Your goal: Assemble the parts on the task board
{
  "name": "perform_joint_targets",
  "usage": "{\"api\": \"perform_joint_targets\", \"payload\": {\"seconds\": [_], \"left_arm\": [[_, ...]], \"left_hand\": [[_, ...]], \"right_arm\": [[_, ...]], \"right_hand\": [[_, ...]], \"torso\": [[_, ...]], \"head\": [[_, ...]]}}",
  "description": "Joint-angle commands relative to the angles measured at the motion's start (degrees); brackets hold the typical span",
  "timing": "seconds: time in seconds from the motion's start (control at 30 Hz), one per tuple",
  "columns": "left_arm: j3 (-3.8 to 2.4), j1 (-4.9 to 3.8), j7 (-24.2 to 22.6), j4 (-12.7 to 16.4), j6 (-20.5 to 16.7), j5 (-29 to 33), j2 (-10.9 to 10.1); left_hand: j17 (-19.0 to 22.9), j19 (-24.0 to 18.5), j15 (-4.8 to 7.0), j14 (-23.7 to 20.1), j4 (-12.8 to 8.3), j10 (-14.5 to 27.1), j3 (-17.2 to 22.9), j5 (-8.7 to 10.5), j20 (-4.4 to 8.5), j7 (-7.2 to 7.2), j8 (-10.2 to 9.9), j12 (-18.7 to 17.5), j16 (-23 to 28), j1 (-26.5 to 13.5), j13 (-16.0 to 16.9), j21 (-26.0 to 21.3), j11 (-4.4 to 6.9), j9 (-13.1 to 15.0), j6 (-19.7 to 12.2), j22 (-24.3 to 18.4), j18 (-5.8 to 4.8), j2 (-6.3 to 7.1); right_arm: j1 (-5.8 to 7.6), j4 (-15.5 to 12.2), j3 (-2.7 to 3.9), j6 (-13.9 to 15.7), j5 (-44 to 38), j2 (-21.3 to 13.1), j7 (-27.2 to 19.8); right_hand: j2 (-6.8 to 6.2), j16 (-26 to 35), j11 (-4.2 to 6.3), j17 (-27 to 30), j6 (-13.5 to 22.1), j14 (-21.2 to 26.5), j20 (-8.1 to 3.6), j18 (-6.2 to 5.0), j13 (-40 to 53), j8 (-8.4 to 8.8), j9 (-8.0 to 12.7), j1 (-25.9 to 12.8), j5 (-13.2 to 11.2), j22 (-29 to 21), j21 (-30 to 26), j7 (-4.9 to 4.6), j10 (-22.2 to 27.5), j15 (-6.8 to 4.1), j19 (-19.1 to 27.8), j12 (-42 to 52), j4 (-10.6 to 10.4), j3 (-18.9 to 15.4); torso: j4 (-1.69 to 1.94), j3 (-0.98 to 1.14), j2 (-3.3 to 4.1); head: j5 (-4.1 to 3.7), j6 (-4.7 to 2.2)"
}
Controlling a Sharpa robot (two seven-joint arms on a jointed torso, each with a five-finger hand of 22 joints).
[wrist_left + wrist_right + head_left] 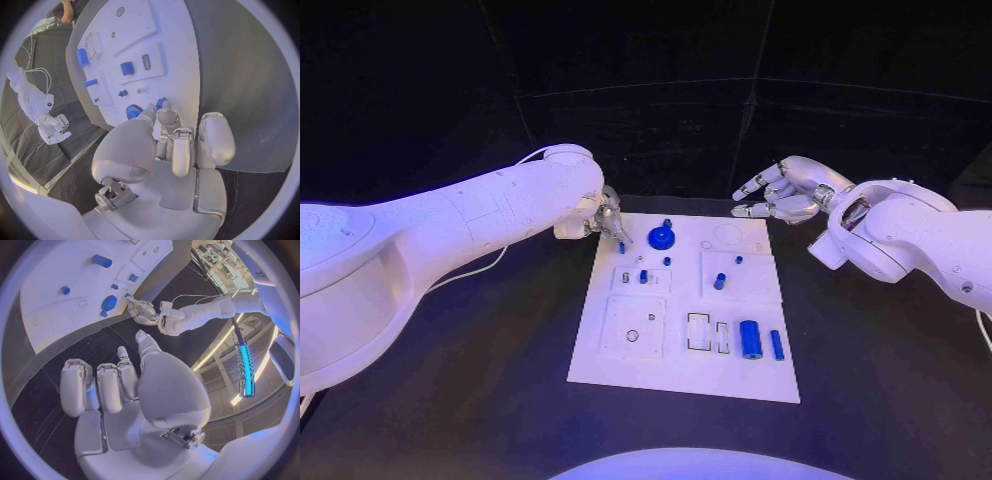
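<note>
White plastic, the task board [678, 375] lies flat in the middle of the black table [473, 400], and I place everything else from it. My left hand [597, 220] sits at the board's far left corner, fingers reaching down toward its surface. In the left wrist view a small blue part [161, 102] shows right at the fingertips [165, 116], but I cannot tell whether the hand pinches it or merely touches beside it. Just inside that corner stands the round blue gear [661, 238], very near those fingers. My right hand [783, 190] hovers off the board's far right corner, clear of the plate, fingers loosely spread and holding nothing.

On the board's near right section a thick blue cylinder [750, 339] lies on its side, with a thinner blue rod [776, 345] just beside it toward the right edge. In the board's middle I see a blue peg [720, 282] in the right panel and a smaller blue piece [643, 276] in the left panel.
</note>
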State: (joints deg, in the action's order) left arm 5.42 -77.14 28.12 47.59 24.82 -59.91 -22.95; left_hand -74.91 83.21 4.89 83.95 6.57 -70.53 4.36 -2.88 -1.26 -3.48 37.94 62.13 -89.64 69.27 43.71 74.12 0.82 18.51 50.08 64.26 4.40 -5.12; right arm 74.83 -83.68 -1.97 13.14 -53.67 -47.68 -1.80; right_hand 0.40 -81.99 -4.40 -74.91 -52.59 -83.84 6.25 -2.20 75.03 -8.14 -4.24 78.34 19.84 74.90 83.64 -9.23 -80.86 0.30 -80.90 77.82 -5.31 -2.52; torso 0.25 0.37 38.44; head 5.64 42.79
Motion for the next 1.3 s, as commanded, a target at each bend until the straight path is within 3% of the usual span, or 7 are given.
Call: {"api": "perform_joint_targets", "payload": {"seconds": [0.03,0.27,0.5,0.57,0.7,0.83,1.3], "left_arm": [[-0.01,-0.09,-0.5,-0.1,1.0,0.1,0.2],[-0.01,-0.09,-0.5,-0.3,1.5,0.1,0.3],[-0.01,-0.09,-0.6,-0.3,2.0,0.1,0.3],[-0.01,-0.09,-0.6,-0.2,2.1,0.1,0.2],[-0.01,-0.09,-0.9,-0.1,2.0,0.1,0.0],[-0.01,-0.09,-1.8,0.3,0.8,0.3,-0.3],[-0.02,-0.19,-3.7,6.0,-4.7,3.3,-4.3]], "left_hand": [[-14.8,-0.2,-0.11,6.0,-0.9,0.4,0.5,0.13,-0.03,0.21,-0.4,-0.3,-0.2,1.1,-0.2,-0.2,0.27,-0.2,0.2,0.0,0.50,-0.48],[-14.8,-0.3,-0.04,6.0,-3.4,0.8,3.6,0.10,0.03,0.23,-1.5,-0.7,-0.2,3.8,-0.6,-0.3,0.35,-1.0,-0.1,0.0,0.51,-1.46],[-14.7,-0.3,-0.33,6.0,-6.7,1.3,8.9,-0.11,-0.15,-0.28,-3.1,-1.5,-0.2,5.5,-1.3,-0.4,0.04,-2.2,-0.1,0.0,0.52,-1.34],[-14.7,-0.3,-0.57,5.9,-8.2,1.3,12.5,-0.31,-0.38,-0.64,-3.7,-1.8,-0.1,5.0,-1.6,-0.4,-0.39,-2.7,0.2,0.1,0.53,-0.77],[-14.7,-0.4,-1.07,5.9,-11.2,1.2,21.1,-2.93,-0.78,-1.27,-4.3,-2.2,-0.1,1.7,-2.3,-0.5,-0.72,-3.2,0.8,0.1,0.59,1.74],[-14.6,-0.3,-1.23,5.9,-12.7,0.8,26.1,-3.60,-0.89,-1.14,-4.0,-2.3,-0.1,-0.6,-2.7,-0.4,-0.73,-3.2,1.0,0.3,0.60,2.99],[-15.0,0.0,-0.69,6.0,-14.5,-1.3,33.2,-12.41,-0.68,-0.46,-1.3,-1.1,-0.3,-5.4,-1.3,0.1,-0.17,-1.6,2.5,1.2,0.42,6.66]], "right_arm": [[0.11,-0.2,0.03,-0.3,-0.1,0.0,0.0],[0.11,-0.3,0.03,-0.3,-0.1,-0.1,0.0],[0.11,-0.3,0.03,-0.3,-0.1,-0.1,-0.1],[0.11,-0.3,0.03,-0.3,-0.1,-0.1,-0.1],[0.11,-0.2,0.03,-0.3,-0.1,-0.1,-0.1],[0.11,-0.2,0.03,-0.3,-0.1,0.0,-0.1],[0.11,-0.1,0.03,-0.5,-0.1,0.0,-0.2]], "right_hand": [[0.24,0.1,0.18,-0.7,-0.2,-3.0,0.11,-0.86,2.3,-0.12,0.1,0.2,0.3,2.8,-0.3,-0.03,0.2,-0.35,0.3,-0.1,0.1,-0.4],[0.26,0.1,0.20,-0.7,-0.2,-3.0,0.10,-0.86,2.4,-0.15,0.1,0.3,0.4,2.8,-0.3,-0.02,0.1,-0.36,0.3,-0.1,0.1,-0.4],[0.26,0.1,0.20,-0.7,-0.2,-3.0,0.10,-0.86,2.4,-0.15,0.1,0.3,0.4,2.8,-0.3,-0.02,0.1,-0.36,0.3,-0.1,0.1,-0.4],[0.26,0.1,0.20,-0.7,-0.2,-3.0,0.10,-0.86,2.4,-0.15,0.1,0.3,0.4,2.8,-0.3,-0.02,0.1,-0.36,0.3,-0.1,0.1,-0.4],[0.26,0.1,0.20,-0.7,-0.2,-3.0,0.10,-0.86,2.4,-0.15,0.1,0.3,0.4,2.8,-0.3,-0.02,0.1,-0.36,0.3,-0.1,0.1,-0.4],[0.26,0.1,0.20,-0.7,-0.2,-3.0,0.10,-0.86,2.4,-0.15,0.1,0.3,0.4,2.8,-0.3,-0.02,0.1,-0.36,0.3,-0.1,0.1,-0.4],[0.28,0.1,0.20,-0.7,-0.2,-3.0,0.09,-0.85,2.4,-0.17,0.1,0.4,0.4,2.8,-0.3,-0.02,0.1,-0.37,0.3,0.0,0.1,-0.4]], "torso": [[0.00,0.00,-0.01],[-0.04,-0.01,-0.02],[0.04,-0.03,-0.02],[0.05,-0.03,-0.01],[0.04,-0.06,-0.02],[0.04,-0.04,-0.02],[0.11,-0.04,-0.01]], "head": [[-0.04,0.02],[-0.01,0.05],[-0.02,0.12],[0.00,0.12],[0.11,0.14],[0.16,0.15],[0.25,0.23]]}}
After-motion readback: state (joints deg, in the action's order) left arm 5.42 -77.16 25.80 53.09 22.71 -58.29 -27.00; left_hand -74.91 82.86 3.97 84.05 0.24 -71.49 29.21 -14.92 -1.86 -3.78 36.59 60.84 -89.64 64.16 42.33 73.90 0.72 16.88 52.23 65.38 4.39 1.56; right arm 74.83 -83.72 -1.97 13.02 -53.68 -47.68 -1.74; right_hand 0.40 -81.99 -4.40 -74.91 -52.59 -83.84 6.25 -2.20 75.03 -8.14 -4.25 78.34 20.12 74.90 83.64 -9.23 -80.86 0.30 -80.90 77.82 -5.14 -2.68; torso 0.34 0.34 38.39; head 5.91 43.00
